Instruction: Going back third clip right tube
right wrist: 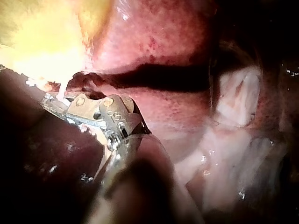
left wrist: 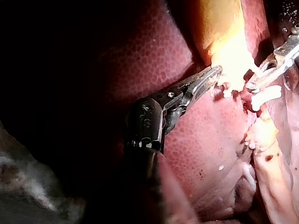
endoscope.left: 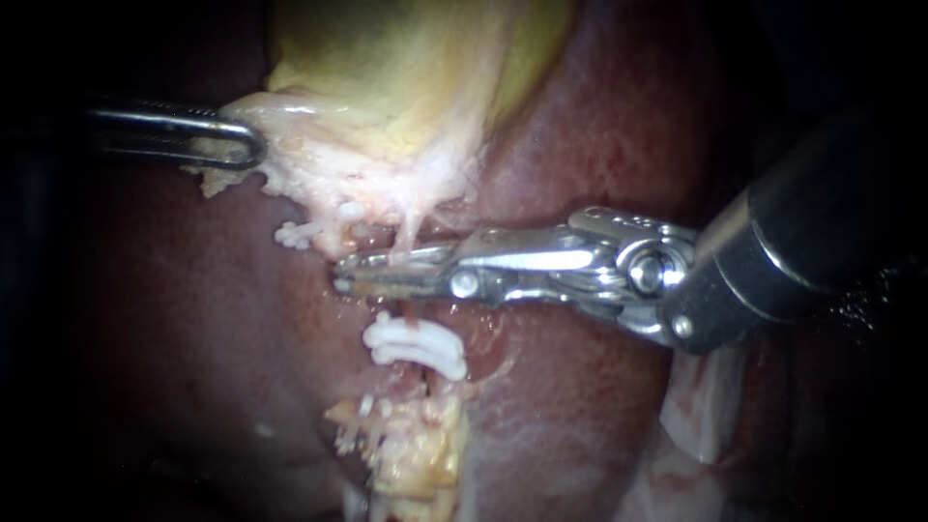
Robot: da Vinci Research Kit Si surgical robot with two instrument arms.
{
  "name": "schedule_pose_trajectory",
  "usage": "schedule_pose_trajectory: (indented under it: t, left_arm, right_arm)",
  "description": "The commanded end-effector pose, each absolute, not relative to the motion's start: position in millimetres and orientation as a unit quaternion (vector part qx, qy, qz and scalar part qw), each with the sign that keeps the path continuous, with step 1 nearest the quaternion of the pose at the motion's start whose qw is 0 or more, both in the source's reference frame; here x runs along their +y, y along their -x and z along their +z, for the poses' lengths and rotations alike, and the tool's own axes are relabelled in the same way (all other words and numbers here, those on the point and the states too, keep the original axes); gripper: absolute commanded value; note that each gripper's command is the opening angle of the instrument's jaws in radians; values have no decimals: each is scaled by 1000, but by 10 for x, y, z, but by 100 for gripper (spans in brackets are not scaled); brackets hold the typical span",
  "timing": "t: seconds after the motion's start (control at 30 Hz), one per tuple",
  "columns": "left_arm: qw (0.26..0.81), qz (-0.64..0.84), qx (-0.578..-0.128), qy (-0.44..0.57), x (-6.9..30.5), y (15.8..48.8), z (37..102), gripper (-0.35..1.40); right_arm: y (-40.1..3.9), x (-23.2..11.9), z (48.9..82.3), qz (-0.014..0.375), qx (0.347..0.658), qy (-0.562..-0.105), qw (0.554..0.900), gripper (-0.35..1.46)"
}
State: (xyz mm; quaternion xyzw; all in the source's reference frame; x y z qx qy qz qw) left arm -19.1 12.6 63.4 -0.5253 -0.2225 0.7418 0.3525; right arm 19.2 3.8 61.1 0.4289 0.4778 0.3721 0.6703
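Beneath both instruments, the liver point(endoscope.left: 599, 145) forms the working surface: dark red, moist, and finely mottled in the left wrist view. Beyond the tissue, the surroundings are dark in every view. A fold of pale tissue point(endoscope.left: 701, 406) lies beside the shaft of your right instrument. The yellow gallbladder point(endoscope.left: 387, 77) rests on the liver, with its pale ragged fringe point(endoscope.left: 319, 184) turned toward both sets of jaws.

Your left instrument point(endoscope.left: 249, 147) has its jaws clamped on the outer corner of that fringe. The left wrist view shows the serrated jaws together with their tips in the pale tissue.

Your right instrument point(endoscope.left: 340, 275) reaches across the liver to a point just past the fringe. Its long, narrow jaws stand slightly apart, with a thin gap along their length.

The right tube point(endoscope.left: 410, 230) is a thin pale strand. It drops from the fringe and meets the upper jaw about midway along it. It passes between the jaws. On the far side of the lower jaw it runs on into the white clips point(endoscope.left: 416, 346). These sit side by side across the tube, near the lower jaw but clear of it.

Past the clips lies a lump of yellowish fatty tissue point(endoscope.left: 416, 454). A smaller white clip cluster point(endoscope.left: 295, 235) sits at the fringe's edge, just beside the right instrument's jaw tips.
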Motion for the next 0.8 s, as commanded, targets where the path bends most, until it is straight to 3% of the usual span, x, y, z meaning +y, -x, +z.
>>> schedule_pose_trajectory:
  t: [0.03,0.17,0.2,0.47,0.8]
  left_arm:
    - [353,742,-222,525,126,191,634,-35]
    - [352,742,-223,525,126,191,634,-35]
    - [352,742,-223,525,126,191,634,-35]
    - [352,742,-223,525,125,192,634,-35]
    - [352,742,-223,525,125,191,634,-35]
  right_arm:
    - [-192,37,612,372,479,-433,667,-35]
    - [-199,34,620,372,507,-435,644,34]
    - [-202,33,624,371,513,-435,640,39]
    - [-202,18,676,375,506,-421,652,45]
    - [-176,47,709,426,509,-350,661,49]
